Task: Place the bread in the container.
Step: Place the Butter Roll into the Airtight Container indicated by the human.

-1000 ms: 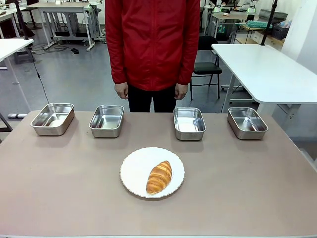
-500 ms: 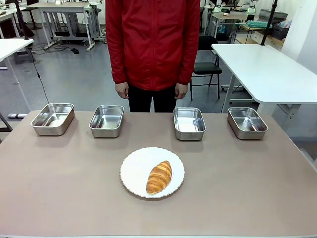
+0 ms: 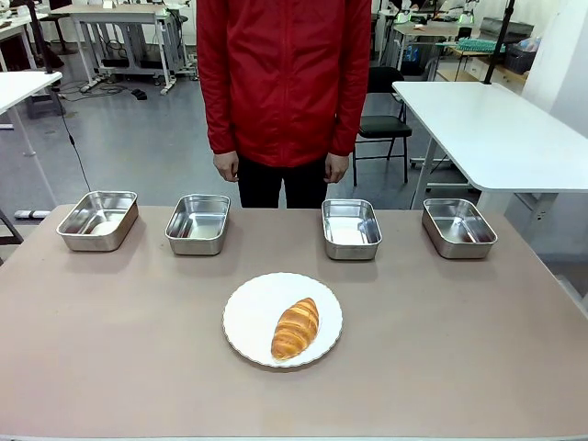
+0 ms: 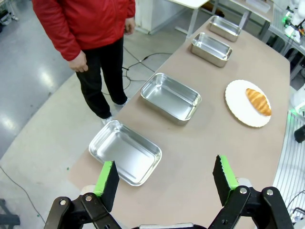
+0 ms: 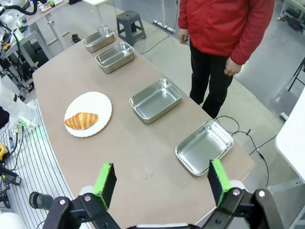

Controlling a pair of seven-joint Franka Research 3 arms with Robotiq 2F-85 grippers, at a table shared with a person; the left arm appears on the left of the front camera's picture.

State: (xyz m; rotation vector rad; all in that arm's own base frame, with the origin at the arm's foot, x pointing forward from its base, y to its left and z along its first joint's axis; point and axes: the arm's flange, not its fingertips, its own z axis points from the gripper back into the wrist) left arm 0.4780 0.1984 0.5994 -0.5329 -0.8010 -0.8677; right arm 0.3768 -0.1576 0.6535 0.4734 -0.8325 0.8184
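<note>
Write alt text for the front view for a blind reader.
A croissant lies on a white plate on a brown table; beyond it stand four empty steel pans in a row, then a person in red.

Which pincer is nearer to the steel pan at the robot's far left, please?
Left. The left pincer hangs open close by that far-left pan; the right pincer hangs by the far-right pan, at the row's other end.

Shiny steel pans (image 3: 197, 241) on a matt table (image 3: 459, 349); croissant (image 3: 295, 328) crust ridged, glossy.
</note>
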